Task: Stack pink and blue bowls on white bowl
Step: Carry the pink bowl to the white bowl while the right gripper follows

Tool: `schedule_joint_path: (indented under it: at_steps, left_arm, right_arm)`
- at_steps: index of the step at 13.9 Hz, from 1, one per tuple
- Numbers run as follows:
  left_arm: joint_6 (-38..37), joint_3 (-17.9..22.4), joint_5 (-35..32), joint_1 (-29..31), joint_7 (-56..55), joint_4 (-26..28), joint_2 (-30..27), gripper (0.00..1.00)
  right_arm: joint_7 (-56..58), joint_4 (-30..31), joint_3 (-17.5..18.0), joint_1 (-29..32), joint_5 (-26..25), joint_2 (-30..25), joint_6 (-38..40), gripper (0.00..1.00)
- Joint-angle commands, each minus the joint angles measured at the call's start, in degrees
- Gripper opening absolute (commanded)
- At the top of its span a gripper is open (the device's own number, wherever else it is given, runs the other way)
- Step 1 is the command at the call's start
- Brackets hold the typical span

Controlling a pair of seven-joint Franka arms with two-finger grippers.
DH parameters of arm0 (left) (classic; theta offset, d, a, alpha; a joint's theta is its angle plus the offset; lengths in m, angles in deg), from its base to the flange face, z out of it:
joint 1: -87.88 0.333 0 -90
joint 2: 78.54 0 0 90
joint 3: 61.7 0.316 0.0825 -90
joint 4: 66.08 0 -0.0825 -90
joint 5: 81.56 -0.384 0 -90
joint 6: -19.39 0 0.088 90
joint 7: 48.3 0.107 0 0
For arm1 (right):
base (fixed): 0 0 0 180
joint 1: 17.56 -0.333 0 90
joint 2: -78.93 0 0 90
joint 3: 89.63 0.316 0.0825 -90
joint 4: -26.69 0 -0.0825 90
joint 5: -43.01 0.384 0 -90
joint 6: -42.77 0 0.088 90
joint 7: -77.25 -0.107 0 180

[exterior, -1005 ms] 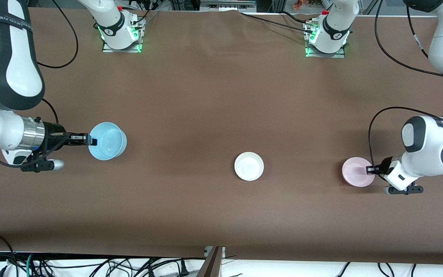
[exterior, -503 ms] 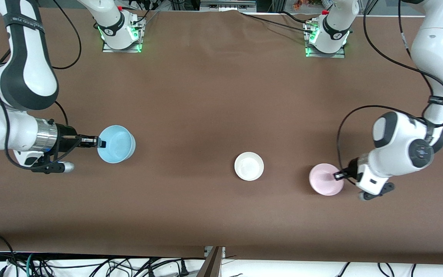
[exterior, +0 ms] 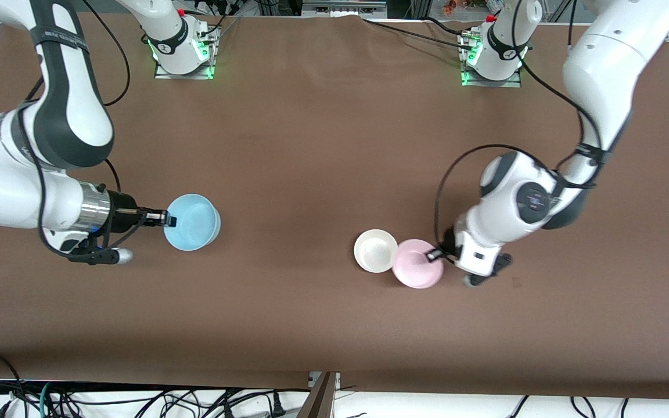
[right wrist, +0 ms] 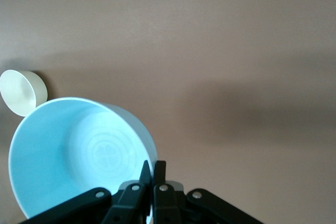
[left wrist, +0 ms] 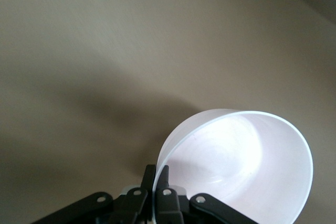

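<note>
L gripper (exterior: 434,255) clamps pink bowl (exterior: 417,264) rim, overlapping white bowl (exterior: 375,250) at its 4 o'clock; centre before lowering; R gripper (exterior: 163,219) grips blue bowl (exterior: 193,222).

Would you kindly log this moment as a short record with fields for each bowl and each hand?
white bowl: on the table, empty
pink bowl: held by its rim, beside the white bowl and overlapping its edge in the front view
blue bowl: held by its rim, toward the right arm's end
left hand: shut on pink bowl
right hand: shut on blue bowl
stacked: none yet
</note>
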Motion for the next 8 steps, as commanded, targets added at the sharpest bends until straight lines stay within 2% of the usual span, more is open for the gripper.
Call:
schedule_joint_path:
  at_steps: [1,4,8]
  left_arm:
    - [3.66,0.84,-0.91,-4.27,-5.73,0.51,0.20,0.00]
    - [4.90,3.21,-1.00,-7.79,-7.24,1.30,0.73,0.00]
    - [9.20,4.80,-3.02,-8.51,-7.33,4.19,0.91,0.00]
  right_arm:
    - [-2.13,-0.41,-0.09,-1.08,-0.34,0.37,-0.79,0.00]
    - [-2.92,-0.23,-0.09,-1.96,-0.34,0.98,-2.11,0.00]
    - [-4.94,-0.23,-0.09,-2.84,-0.34,1.34,-3.34,0.00]
